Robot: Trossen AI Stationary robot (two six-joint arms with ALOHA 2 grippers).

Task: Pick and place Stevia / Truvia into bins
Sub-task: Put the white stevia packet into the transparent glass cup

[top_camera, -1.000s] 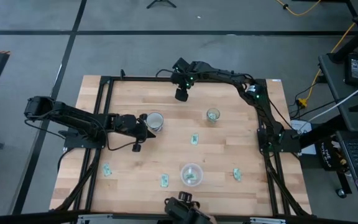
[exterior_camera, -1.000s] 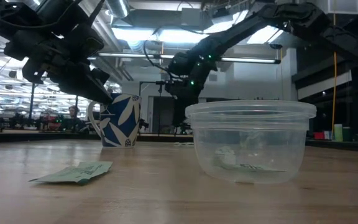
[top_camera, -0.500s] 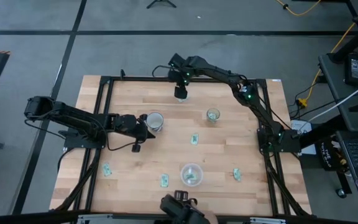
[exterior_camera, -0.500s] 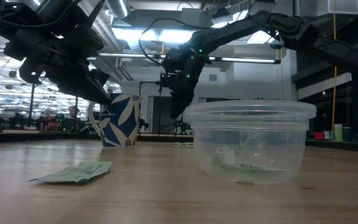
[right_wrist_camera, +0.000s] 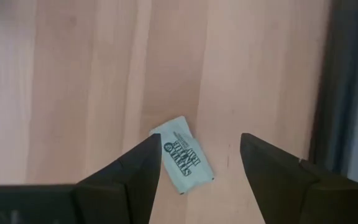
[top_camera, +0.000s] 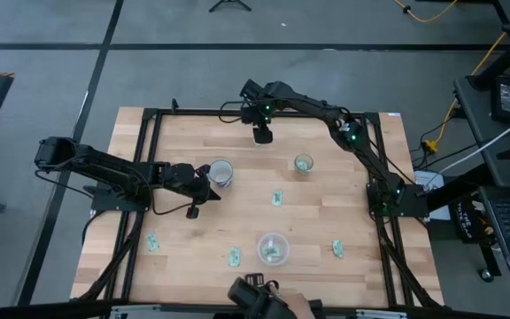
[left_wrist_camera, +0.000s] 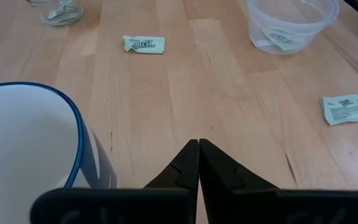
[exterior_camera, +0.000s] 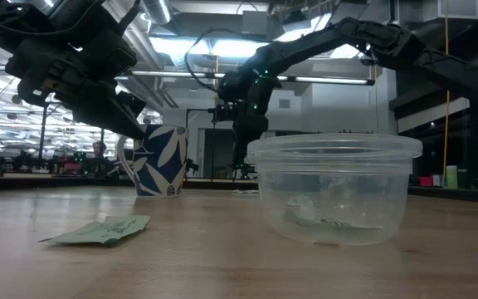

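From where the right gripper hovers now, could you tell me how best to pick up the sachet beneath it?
The sachet lies flat and skewed on the table, between the open fingers of the right gripper. I would come straight down and pinch across its short width, probably turning the wrist to square with it.

Green-white sachets (top_camera: 277, 198) flat, scattered on table; some inside round container (top_camera: 273, 249), glass cup (top_camera: 304, 164).

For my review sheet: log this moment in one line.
right gripper: open above sachet, far table edge | left gripper: shut, beside mug
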